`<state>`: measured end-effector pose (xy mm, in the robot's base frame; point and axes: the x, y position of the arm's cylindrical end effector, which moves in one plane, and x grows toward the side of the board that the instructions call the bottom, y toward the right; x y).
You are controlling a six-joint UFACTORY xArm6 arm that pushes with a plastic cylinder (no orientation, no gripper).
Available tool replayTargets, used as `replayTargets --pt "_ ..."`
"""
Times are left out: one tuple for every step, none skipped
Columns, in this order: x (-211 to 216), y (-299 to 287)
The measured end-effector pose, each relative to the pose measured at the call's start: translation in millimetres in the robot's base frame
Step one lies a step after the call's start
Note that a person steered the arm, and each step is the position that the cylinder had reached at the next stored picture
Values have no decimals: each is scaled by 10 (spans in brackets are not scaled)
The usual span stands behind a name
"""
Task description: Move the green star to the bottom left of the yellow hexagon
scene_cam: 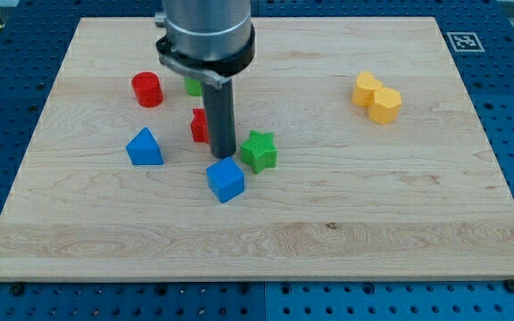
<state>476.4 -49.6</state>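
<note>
The green star [260, 151] lies a little left of the board's centre. The yellow hexagon [385, 105] sits far to the view's right, touching a second yellow block [365, 88] at its upper left. My tip [222, 156] rests just left of the green star, close to it, and just behind the blue cube [226, 180]. The rod hides part of a red block [200, 125] behind it.
A red cylinder [147, 89] stands at the upper left. A blue triangular block [145, 147] lies left of my tip. A green block [192, 86] peeks out behind the arm. The wooden board [328, 223] ends near the view's bottom.
</note>
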Motion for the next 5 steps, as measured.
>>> replayTargets --pt "11 189" --pt "7 581" --pt "-194 865" --pt "-238 1064" --pt "-137 1407"
